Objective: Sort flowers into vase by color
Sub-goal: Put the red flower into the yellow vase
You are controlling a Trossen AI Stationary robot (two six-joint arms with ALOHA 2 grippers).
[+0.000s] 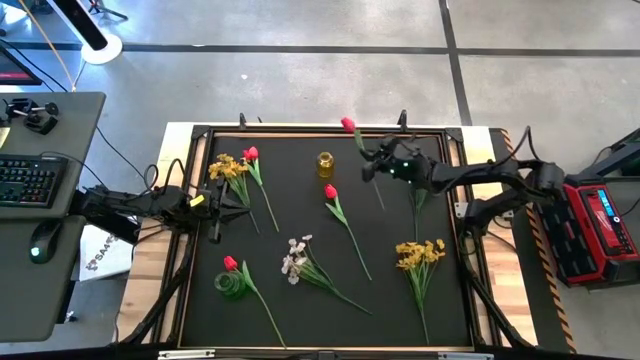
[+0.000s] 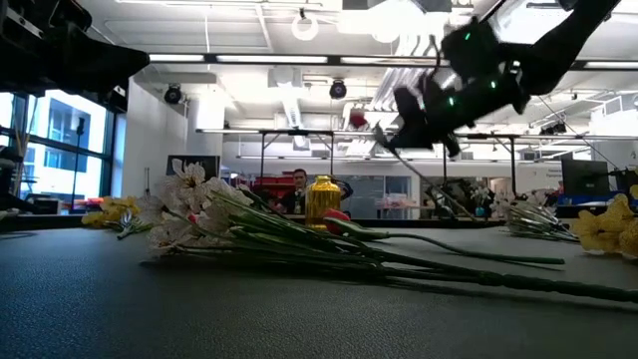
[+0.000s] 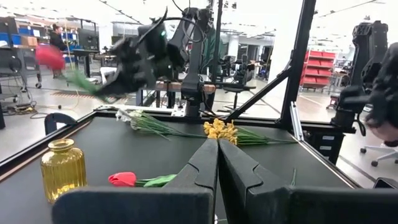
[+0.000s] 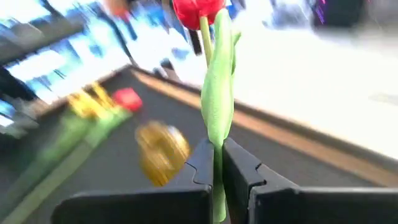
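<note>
My right gripper (image 1: 372,160) hovers over the table's far middle, shut on a red tulip (image 1: 348,124), just right of the yellow glass vase (image 1: 325,164). The wrist view shows the bloom (image 4: 198,11) ahead of the fingers and the vase (image 4: 161,151) below. My left gripper (image 1: 215,205) waits at the left edge, shut and empty (image 3: 218,144). Lying flat on the black mat are two red tulips (image 1: 251,153) (image 1: 331,191), a yellow bunch (image 1: 228,167), a white spray (image 1: 296,257) and another yellow bunch (image 1: 420,252). A third tulip (image 1: 231,263) lies by a green vase (image 1: 232,284). My right gripper pinches the tulip's green stem (image 4: 217,155) between its two fingers, below the leaf and some way under the bloom. The fingers come from the table's right and lie across the stem. The tulip is lifted clear and tilted, bloom (image 2: 357,119) toward the far left, lower stem (image 1: 380,205) trailing toward the near side.
A white spray (image 1: 418,195) lies under the right arm. A raised frame (image 1: 300,130) borders the mat. A desk with a keyboard (image 1: 30,180) and mouse stands left of the table, and a red case (image 1: 600,230) to its right. People show in the room beyond.
</note>
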